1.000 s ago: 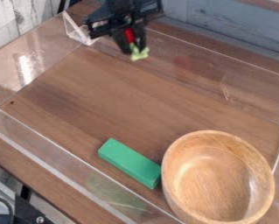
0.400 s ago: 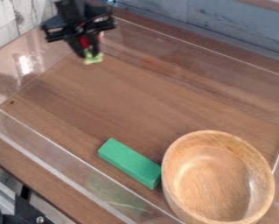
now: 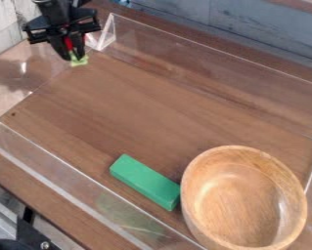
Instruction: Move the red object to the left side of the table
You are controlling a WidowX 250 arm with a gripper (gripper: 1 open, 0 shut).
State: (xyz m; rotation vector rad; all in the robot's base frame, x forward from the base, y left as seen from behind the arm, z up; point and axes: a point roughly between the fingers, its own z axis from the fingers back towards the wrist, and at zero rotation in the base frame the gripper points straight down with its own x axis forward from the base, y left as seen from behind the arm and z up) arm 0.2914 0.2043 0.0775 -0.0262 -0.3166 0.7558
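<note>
- The jaws are pinched tight on the red fruit [image 3: 72, 46], and it hangs there between them, with only its green leafy tip poking out below.
- The black gripper [image 3: 69, 44] sits high in the far left corner of the picture, pointing steeply down.
- The fruit is off the surface, over the far left part of the worktop [image 3: 171, 107], close to the clear wall [image 3: 119, 29] that runs along the far edge.
- Whether the green tip touches the wood I cannot tell; it looks just above it.
- Down at the near side, a flat green block [image 3: 147, 181] lies on the dark wood, angled, well apart from the gripper.
- Just right of the block sits a round wooden bowl [image 3: 245, 200], upright, filling the near right corner; block and bowl are just beside each other, and whether they touch I cannot tell.
- A low clear wall also runs along the near left edge of the worktop.
- The middle of the worktop shows plain wood grain with a few light reflections.
</note>
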